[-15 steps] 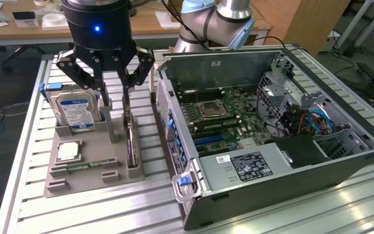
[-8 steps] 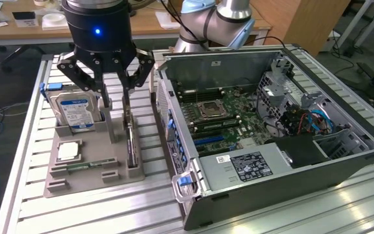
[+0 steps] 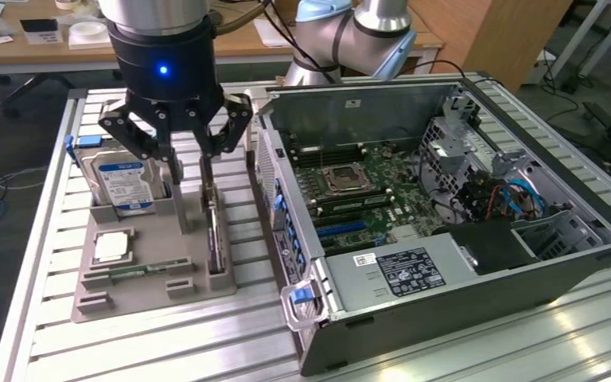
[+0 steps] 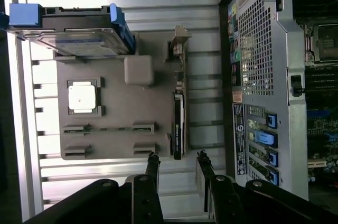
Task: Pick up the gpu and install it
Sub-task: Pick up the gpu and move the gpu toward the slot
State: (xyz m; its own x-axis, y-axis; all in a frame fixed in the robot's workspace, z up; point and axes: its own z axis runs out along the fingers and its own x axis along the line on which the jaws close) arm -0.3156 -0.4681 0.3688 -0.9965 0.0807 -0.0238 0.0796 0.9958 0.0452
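Note:
The gpu (image 3: 213, 239) (image 4: 178, 123) stands on its edge in a slot along the side of the grey tray (image 3: 146, 298) that faces the case, its silver bracket at the far end. My gripper (image 3: 191, 163) (image 4: 177, 159) hangs just above the tray, open, with the two fingers apart. In the wrist view the card's near end lines up with the gap between them. Nothing is held. The open computer case (image 3: 444, 199) lies on its side at the exterior view's right, its motherboard (image 3: 359, 187) exposed.
On the same tray stand a silver hard drive (image 3: 125, 179) (image 4: 79, 42) in a blue carrier, a square processor (image 3: 112, 247) (image 4: 83, 97) and a narrow memory stick (image 3: 141, 270) (image 4: 108, 128). The case's rear panel (image 4: 259, 76) rises close beside the tray. A slatted metal table (image 3: 178, 342) carries everything.

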